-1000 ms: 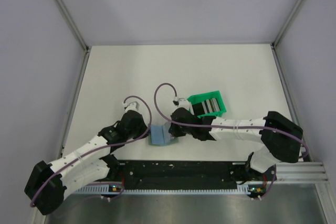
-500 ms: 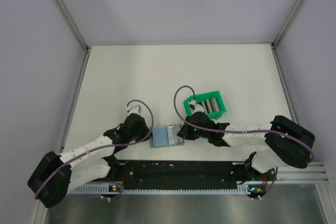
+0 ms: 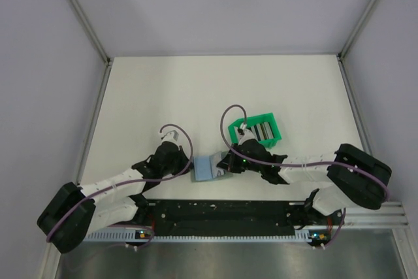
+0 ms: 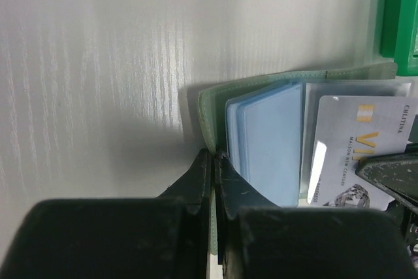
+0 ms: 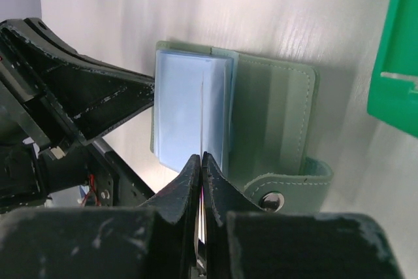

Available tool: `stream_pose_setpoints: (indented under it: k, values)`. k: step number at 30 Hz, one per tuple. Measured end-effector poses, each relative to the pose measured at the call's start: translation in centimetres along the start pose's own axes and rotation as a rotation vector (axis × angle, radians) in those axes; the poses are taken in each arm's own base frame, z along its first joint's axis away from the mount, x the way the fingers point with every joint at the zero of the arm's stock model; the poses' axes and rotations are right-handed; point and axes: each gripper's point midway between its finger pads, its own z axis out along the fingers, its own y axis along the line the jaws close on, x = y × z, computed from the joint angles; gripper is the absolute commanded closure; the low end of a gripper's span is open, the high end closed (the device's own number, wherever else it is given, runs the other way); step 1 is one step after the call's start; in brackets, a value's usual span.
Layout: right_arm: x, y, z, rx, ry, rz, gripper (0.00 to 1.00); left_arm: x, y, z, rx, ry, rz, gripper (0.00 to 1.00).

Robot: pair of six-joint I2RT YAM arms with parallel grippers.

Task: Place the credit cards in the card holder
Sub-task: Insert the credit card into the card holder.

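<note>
My left gripper is clamped on the left edge of the open card holder, which lies flat on the table between my two arms. My right gripper is pinched tight on a whitish card, held edge-on over the holder's light blue inside. Beyond, a green bin contains more cards
</note>
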Motion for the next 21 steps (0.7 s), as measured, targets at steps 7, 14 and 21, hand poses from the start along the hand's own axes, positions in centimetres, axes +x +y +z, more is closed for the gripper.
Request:
stream_pose_setpoints:
  k: [7,14,21]
  values:
    - [0.1,-1.5,0.9,0.005,0.021,0.052,1.00,0.0,0.0,0.0,0.003,0.002,0.000,1.00]
    - [0.4,-1.0,1.4,-0.037,0.037,0.074,1.00,0.0,0.0,0.0,0.002,0.001,0.001,1.00]
    - [0.7,-0.8,1.7,-0.058,0.050,0.099,1.00,0.0,-0.1,0.1,0.005,0.002,0.001,1.00]
